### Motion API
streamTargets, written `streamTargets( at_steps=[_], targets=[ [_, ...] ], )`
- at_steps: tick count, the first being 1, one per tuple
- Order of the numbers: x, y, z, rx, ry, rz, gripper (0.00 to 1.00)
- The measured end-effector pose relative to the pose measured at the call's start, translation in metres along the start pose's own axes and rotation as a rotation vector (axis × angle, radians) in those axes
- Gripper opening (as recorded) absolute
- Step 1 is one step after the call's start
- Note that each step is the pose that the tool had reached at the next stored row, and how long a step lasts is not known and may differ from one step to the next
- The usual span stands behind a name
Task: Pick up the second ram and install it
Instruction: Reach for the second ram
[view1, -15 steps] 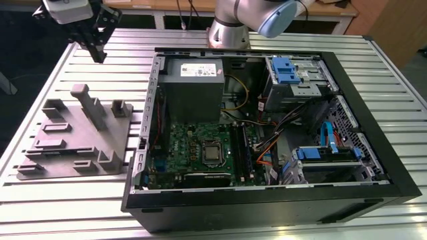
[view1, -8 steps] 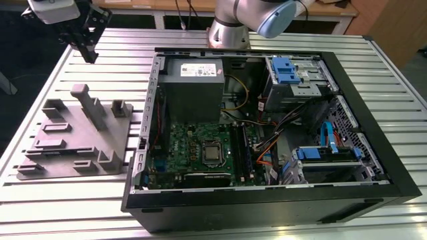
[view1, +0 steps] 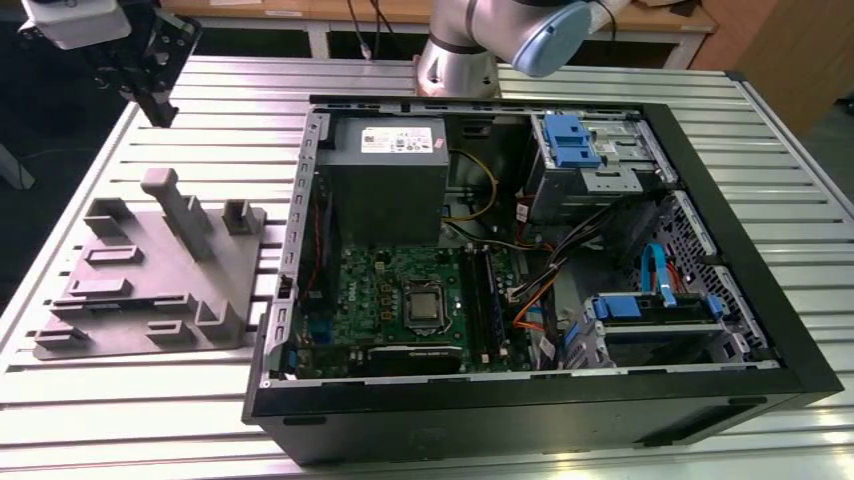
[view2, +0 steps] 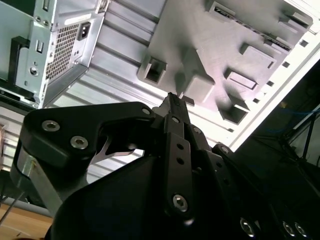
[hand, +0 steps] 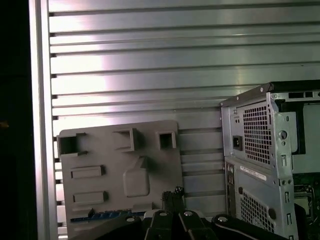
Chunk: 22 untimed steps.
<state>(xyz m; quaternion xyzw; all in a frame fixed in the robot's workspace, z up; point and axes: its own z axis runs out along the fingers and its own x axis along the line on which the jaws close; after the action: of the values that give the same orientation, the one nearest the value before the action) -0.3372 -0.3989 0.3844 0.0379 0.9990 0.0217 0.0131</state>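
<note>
1. The gripper (view2: 172, 97) is closest to the lens in both wrist views, its black links and bolts filling the foreground; its 2 fingertips (hand: 172, 194) sit narrow, pressed nearly together, with nothing between them
2. In the exterior view the gripper (view1: 162, 116) hangs in the air at the exterior view's left, over the far corner of the table (view1: 240, 90), beyond the tray (view1: 147, 322) and well apart from it
3. The tray (hand: 150, 165) is grey plastic with upright pegs and shallow pockets, and it lies flat on the table's ribbed metal slats (hand: 150, 65), just beside the computer case (view1: 534, 400)
4. The memory stick (hand: 97, 216) shows in the first wrist view as a thin blue-green strip along 1 edge of the tray; it is untouched, and 1 end is hidden behind the gripper's body
5. In the second wrist view the fingertips point towards the tray (view2: 175, 30) near a tall peg, but they stay clear of it
6. The computer case lies on its side with the cover off; both wrist views catch its vented rear panel (hand: 255, 150) (view2: 30, 55)
7. Inside it, the exterior view shows a grey power supply (view1: 387, 165) at the far end, a green motherboard (view1: 387, 290) with a square silver processor (view1: 424, 308), blue drive clips (view1: 570, 140) and orange cables (view1: 527, 300)
</note>
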Motion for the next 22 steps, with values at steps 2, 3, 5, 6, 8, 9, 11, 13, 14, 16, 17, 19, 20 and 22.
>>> streamTargets(
  at_steps=[2, 3, 5, 6, 8, 9, 11, 13, 14, 16, 17, 19, 20, 22],
  targets=[
    [0.0037, -0.0003, 0.0002, 0.0001, 0.0001, 0.0, 0.1],
    [0.0059, -0.0006, 0.0004, 0.0, 0.0, 0.0, 0.1],
    [0.0101, -0.0011, 0.0009, 0.0, 0.0, 0.0, 0.1],
    [0.0123, -0.0014, 0.0013, 0.0, 0.0, 0.0, 0.1],
    [0.0167, -0.0023, 0.0022, 0.0, 0.0, 0.0, 0.1],
    [0.0187, -0.0028, 0.0026, 0.0001, 0.0001, 0.0, 0.1],
    [0.0217, -0.0039, 0.0037, 0.0001, 0.0001, 0.0, 0.1],
    [0.0245, -0.0053, 0.0049, 0.0, 0.0, 0.0, 0.1],
    [0.0259, -0.0061, 0.0054, 0.0, 0.0, 0.0, 0.1],
    [0.0284, -0.0081, 0.0068, -0.0001, -0.0001, 0.0, 0.1],
    [0.0291, -0.0091, 0.0075, 0.0, 0.0, 0.0, 0.1],
    [0.03, -0.0113, 0.0088, 0.0, 0.0001, 0.0, 0.1],
    [0.0305, -0.0123, 0.0094, 0.0, 0.0, 0.0, 0.1],
    [0.0315, -0.0145, 0.0108, 0.0, 0.0, 0.0, 0.1]
  ],
)
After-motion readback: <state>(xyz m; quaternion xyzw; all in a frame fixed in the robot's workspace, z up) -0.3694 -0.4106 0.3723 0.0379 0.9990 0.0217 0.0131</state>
